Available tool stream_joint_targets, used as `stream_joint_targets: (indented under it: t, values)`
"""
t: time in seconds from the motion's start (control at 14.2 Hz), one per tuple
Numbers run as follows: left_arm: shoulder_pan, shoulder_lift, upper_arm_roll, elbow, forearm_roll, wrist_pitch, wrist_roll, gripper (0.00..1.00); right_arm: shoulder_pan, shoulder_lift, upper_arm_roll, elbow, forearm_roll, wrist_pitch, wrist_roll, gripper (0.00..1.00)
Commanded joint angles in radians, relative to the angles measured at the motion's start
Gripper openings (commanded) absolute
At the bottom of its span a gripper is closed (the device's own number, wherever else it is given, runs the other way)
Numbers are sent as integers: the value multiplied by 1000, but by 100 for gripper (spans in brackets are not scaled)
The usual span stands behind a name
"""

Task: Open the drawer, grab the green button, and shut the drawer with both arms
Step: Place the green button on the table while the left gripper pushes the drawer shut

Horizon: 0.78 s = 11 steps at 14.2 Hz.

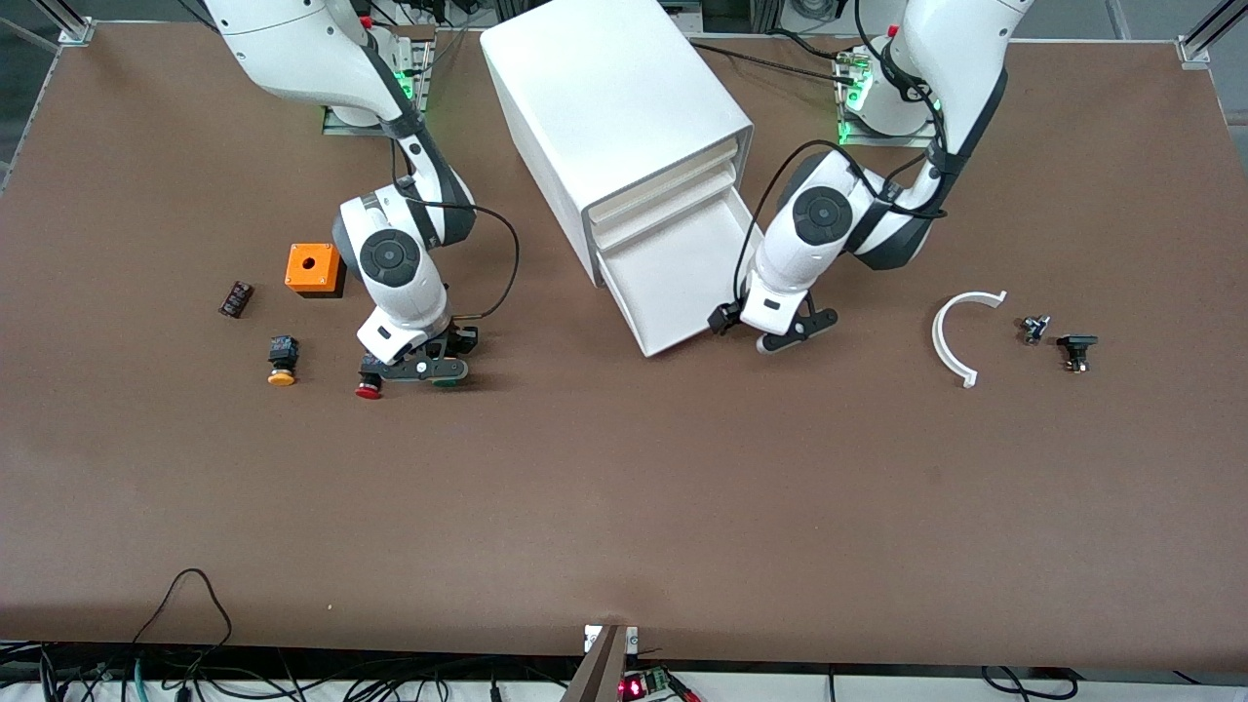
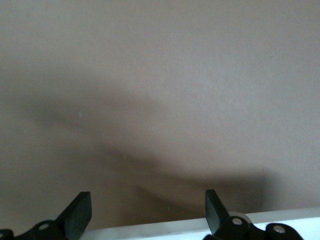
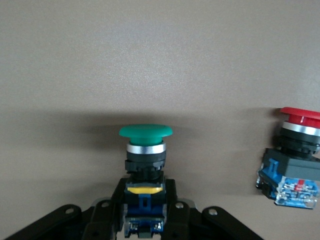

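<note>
Front view: the cabinet stands at the table's twelve o'clock, its lowest drawer pulled out toward the camera and showing nothing inside. The left gripper hangs at the drawer's front corner, toward the left arm's end, fingers spread wide with nothing between them. The right gripper is down at the table toward the right arm's end, about nine o'clock from the drawer, with a red button just beside it. A yellow button and an orange box lie farther toward that end.

Left wrist view: two black fingertips stand well apart over bare tabletop, with a white edge, probably the drawer front, between them.

Right wrist view: the fingers are clamped on the body of the green button, cap pointing away from the wrist; the red button lies at three o'clock.

The button looks light and rigid, with a smooth, slippery domed cap. The squarish black-and-blue body offers flat sides, so that seems the sound place to hold.
</note>
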Motion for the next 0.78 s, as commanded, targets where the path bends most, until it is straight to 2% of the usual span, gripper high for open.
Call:
stream_joint_targets:
  t: [0.0,0.14,0.28,0.42,0.71]
  values:
    - [0,-70,-85,-59,22,-5,-52,100,-8,-40,-1,-27,-19,6,40,100]
    - [0,-73,-128,-71,22,-11,-38,100,-8,-69,1,-1,-19,-44,73,100]
    - [0,-73,-159,-88,19,-12,-46,100,-10,-96,1,66,-17,-169,74,100]
    - [0,-75,-168,-96,14,-17,-56,100,-14,-113,1,163,-13,-306,68,100]
    - [0,-73,-246,-97,12,-78,-40,100,-69,-118,19,417,-5,-631,59,100]
